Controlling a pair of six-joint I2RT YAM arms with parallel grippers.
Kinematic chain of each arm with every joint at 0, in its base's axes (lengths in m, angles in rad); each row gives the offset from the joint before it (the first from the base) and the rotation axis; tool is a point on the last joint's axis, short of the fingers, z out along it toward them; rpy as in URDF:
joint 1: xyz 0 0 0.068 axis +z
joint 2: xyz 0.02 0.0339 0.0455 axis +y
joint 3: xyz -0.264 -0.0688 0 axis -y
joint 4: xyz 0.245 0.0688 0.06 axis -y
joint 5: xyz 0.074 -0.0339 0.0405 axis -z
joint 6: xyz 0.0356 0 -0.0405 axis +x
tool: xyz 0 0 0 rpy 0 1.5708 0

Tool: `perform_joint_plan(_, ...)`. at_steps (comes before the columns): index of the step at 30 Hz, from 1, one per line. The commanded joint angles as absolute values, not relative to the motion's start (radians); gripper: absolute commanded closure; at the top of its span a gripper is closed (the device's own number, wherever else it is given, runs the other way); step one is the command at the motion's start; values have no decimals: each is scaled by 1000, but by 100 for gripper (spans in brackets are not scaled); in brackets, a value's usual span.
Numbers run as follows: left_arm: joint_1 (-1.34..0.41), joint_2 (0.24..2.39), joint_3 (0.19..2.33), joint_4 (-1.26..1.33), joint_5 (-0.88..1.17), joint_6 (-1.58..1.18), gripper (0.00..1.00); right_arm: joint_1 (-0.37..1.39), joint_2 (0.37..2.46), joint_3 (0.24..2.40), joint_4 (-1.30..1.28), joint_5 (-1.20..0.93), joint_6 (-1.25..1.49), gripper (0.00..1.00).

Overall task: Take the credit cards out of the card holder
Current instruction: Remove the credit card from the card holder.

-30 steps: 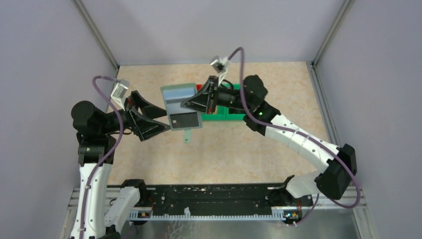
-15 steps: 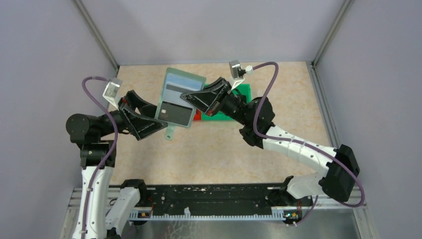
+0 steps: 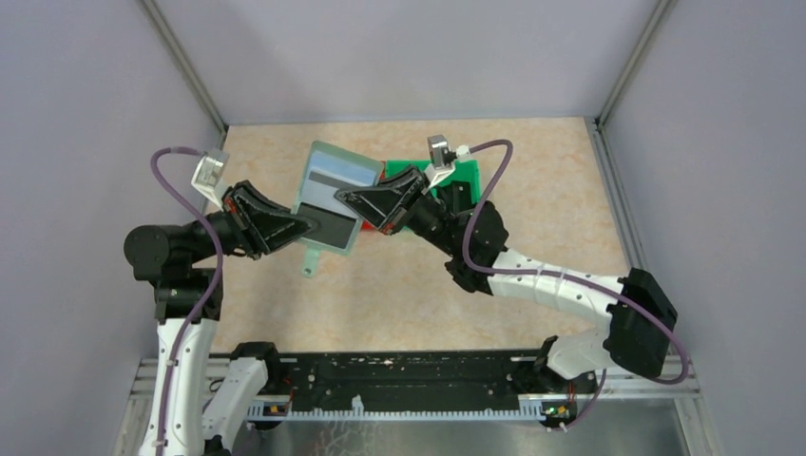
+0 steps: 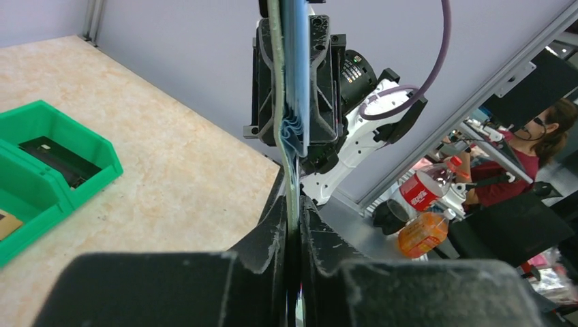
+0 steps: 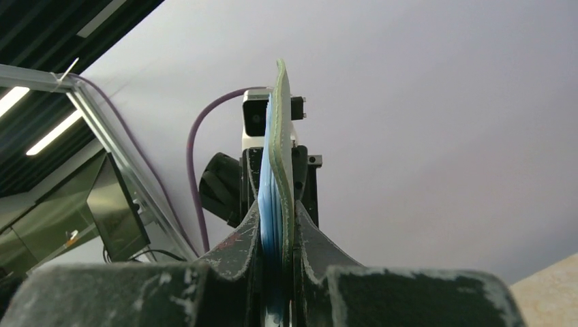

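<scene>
top view
arms: two, reaching in from either side, meeting above the worktop (image 3: 532,275)
holder (image 3: 333,176): one, opened flat and tilted, held in the air between both claws; grey-green rim, pale blue-grey pocketed inside, small tab (image 3: 308,264) hanging off the lower edge
card (image 3: 335,228): one seen, dark grey-black, lying in the lower half of the holder; others cannot be made out
left claw (image 3: 306,226): narrowed onto the holder's left edge, at the card's end
right claw (image 3: 348,199): nipped onto the holder's right edge
green bin (image 3: 468,173): on the worktop behind the right arm, mostly hidden; count unclear here
red sliver (image 3: 369,226): one, just beside the green bin, under the right claw

left wrist view
holder (image 4: 289,82): edge-on and upright, green skin on the left, blue layers on the right
left claw (image 4: 294,228): almost closed, pinching the holder's thin lower edge; card between the pads or not, cannot tell
right claw: clamped on the holder from the far side
green bins (image 4: 61,139): two, side by side on the worktop at the left; a flat dark thing in the farther one

right wrist view
holder (image 5: 279,136): edge-on again, green outside, blue inside
right claw (image 5: 276,252): closed tight on the holder's edge
</scene>
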State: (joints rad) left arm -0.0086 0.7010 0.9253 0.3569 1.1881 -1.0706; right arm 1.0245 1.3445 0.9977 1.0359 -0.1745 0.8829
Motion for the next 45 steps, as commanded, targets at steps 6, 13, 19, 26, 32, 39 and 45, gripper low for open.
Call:
perform_joint_plan(6, -6, 719, 1021, 21, 1213, -646, 100, 891, 1213, 917, 1027, -270, 894, 38)
perform_joint_plan(13, -6, 758, 1148, -444, 1273, 25, 100, 799, 1207, 1236, 291, -621, 499, 18)
perform_joint_plan(19, -6, 777, 1234, -787, 1194, 557, 100, 799, 1245, 1392, -42, -641, 200, 1)
perform_joint_plan(26, -6, 808, 1272, -943, 1049, 847, 100, 869, 1279, 1467, -171, -671, 53, 1)
perform_joint_plan(32, -7, 743, 1178, -828, 910, 901, 100, 987, 1317, 1467, -151, -368, -33, 1)
perform_joint_plan(39, -7, 728, 1159, -654, 817, 738, 100, 1175, 1212, 1109, 383, 79, -97, 1)
perform_joint_plan(45, -6, 830, 1282, -706, 827, 551, 100, 1288, 1275, 1041, 585, 237, -366, 1)
